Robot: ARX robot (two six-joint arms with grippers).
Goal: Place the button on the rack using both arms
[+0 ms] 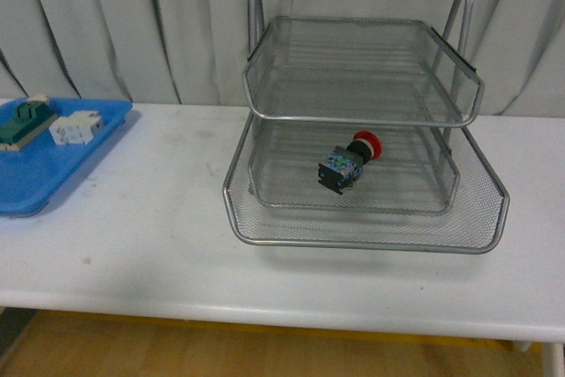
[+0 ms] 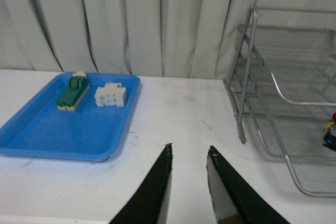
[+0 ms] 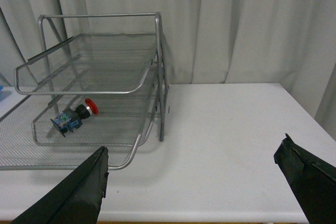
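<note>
Button (image 1: 349,163) on rack (image 1: 353,245) bottom tier; left claw (image 2: 189,150) slightly apart, right claw (image 3: 195,146) wide apart

Rack (image 1: 362,243): tiers open frontward; top tier overhangs button (image 1: 349,163). Blue tray (image 1: 53,184): left edge of bench (image 1: 159,227). Bare bench between tray and rack, also right of rack.

The left pincer (image 2: 189,147) has its jaws slightly parted, the right pincer (image 3: 195,145) has them spread wide.
</note>
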